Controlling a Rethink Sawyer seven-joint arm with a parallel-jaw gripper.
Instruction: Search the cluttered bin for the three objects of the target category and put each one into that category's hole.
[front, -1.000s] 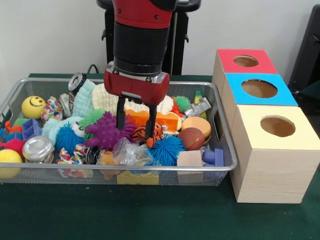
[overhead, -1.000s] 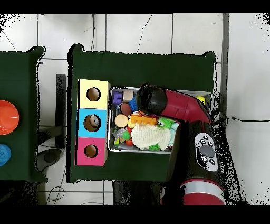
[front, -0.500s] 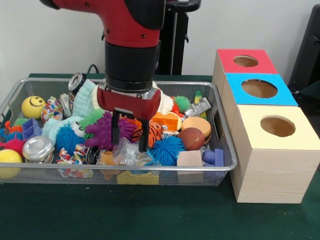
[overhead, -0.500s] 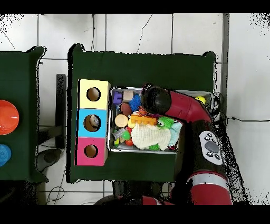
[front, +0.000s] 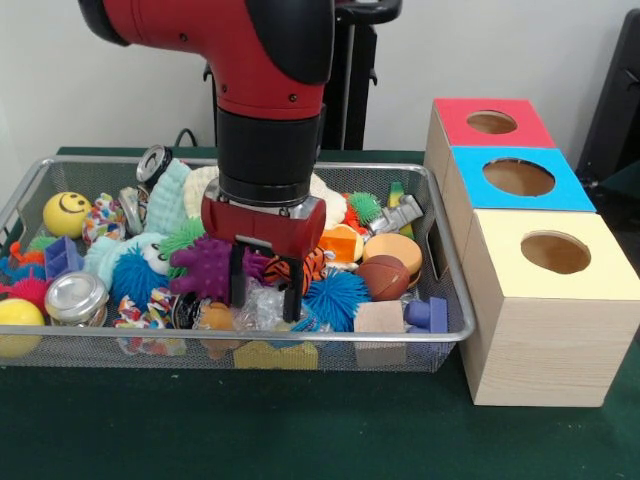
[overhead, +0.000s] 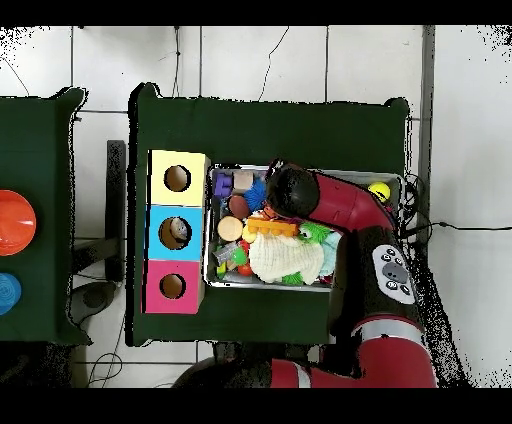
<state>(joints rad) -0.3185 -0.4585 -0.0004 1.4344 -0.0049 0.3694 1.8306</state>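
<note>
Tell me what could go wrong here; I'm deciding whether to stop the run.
The open hand straddles a crinkly clear plastic bag wedged between the purple spiky ball and blue spiky ball. Closing may snag a neighbour or let the slippery bag slide out. Lifting could drag toys over the wire mesh bin rim.

bin on surface, left of three boxes in a row front to back | end effector down in bin's front middle among toys | spiky ball just right of it | tin front left | smiley ball behind tin
</note>
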